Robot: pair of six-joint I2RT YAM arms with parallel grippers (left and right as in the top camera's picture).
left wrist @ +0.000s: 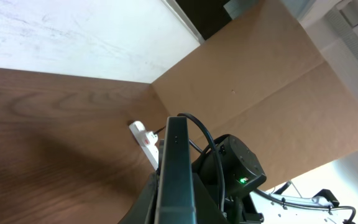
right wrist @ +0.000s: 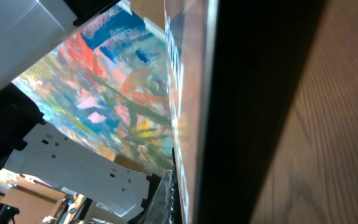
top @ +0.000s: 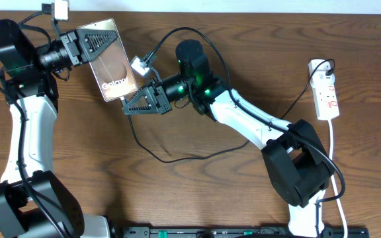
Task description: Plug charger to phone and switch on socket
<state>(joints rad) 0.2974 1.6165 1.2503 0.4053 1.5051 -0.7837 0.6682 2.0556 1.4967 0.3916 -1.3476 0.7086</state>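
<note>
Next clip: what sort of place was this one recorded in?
Likely a robot lab bench rather than a home: a brown wood-grain table with two black-and-white robot arms over it, a plain brown cardboard panel walling off the right side, and a white power strip lying on the table.

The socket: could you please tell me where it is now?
In the overhead view the socket lies on the table at the far right, just beyond the right arm's base and well apart from the phone.
</note>
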